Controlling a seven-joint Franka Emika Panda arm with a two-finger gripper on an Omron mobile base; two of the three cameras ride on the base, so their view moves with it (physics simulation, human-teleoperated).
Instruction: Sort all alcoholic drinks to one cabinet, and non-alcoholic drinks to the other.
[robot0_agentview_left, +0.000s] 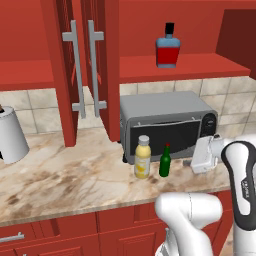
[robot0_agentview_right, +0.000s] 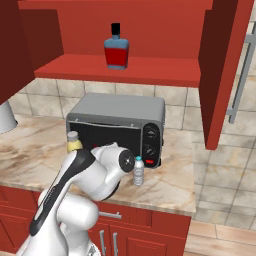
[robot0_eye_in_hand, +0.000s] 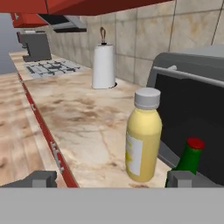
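a toaster oven (robot0_agentview_left: 167, 122) is sitting on the counter (robot0_agentview_left: 60, 170), and in front of it, going left to right, are standing a pale-yellow juice bottle (robot0_agentview_left: 142, 157), a slim dark-green bottle (robot0_agentview_left: 165, 160) just beside it, then the gripper (robot0_eye_in_hand: 113, 178). both bottles are upright, so the likely next reach is leftward, with the green bottle the nearer. the gripper is hanging wide open, holding and touching nothing, while a red-and-blue bottle (robot0_agentview_left: 167, 46) is resting on the cabinet shelf (robot0_agentview_left: 185, 65) above the oven.
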